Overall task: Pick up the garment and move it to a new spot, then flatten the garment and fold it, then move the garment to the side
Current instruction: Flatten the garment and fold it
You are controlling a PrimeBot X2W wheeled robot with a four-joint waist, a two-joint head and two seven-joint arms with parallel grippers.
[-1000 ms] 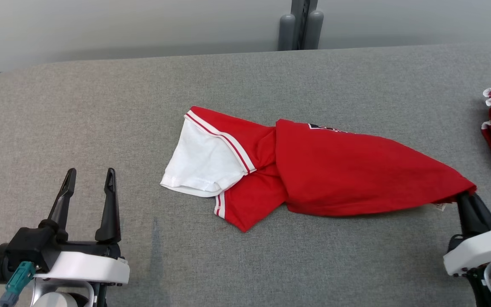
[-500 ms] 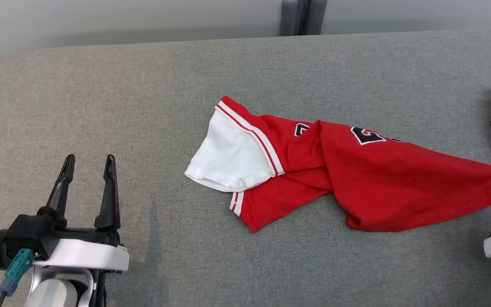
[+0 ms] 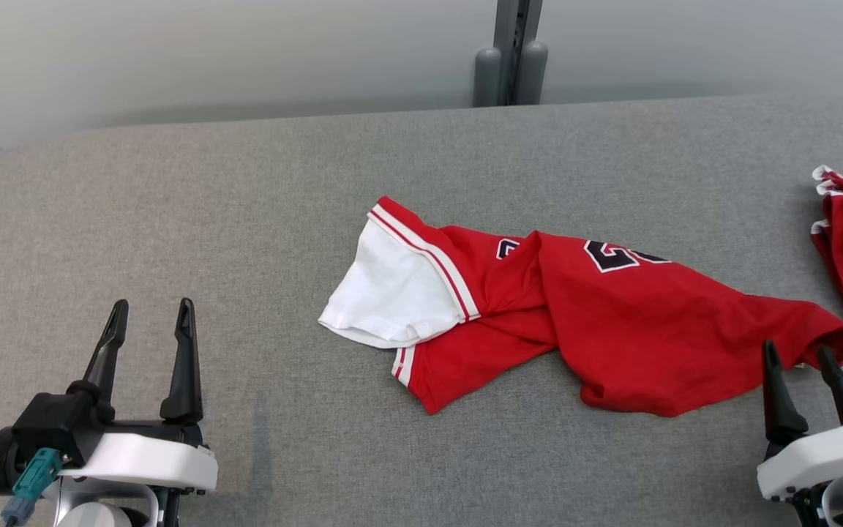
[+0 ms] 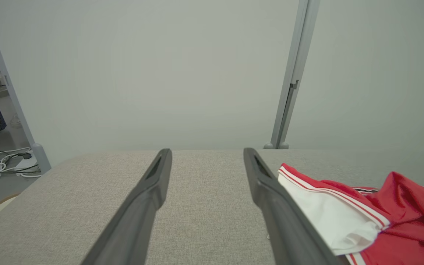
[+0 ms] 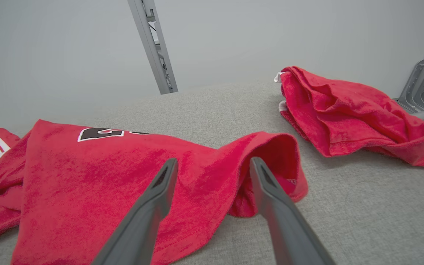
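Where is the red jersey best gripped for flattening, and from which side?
Likely the raised hem loop at the right end of the red jersey. It stands open off the table, so the right pincer can come low from the near side.

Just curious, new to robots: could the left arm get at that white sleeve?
Probably yes: the left gripper is open, and just bare grey table lies between it and the white sleeve. Reach itself is a guess.

The garment (image 3: 634,329) is soft matt cloth; the table (image 3: 246,219) looks covered in rough grey felt.
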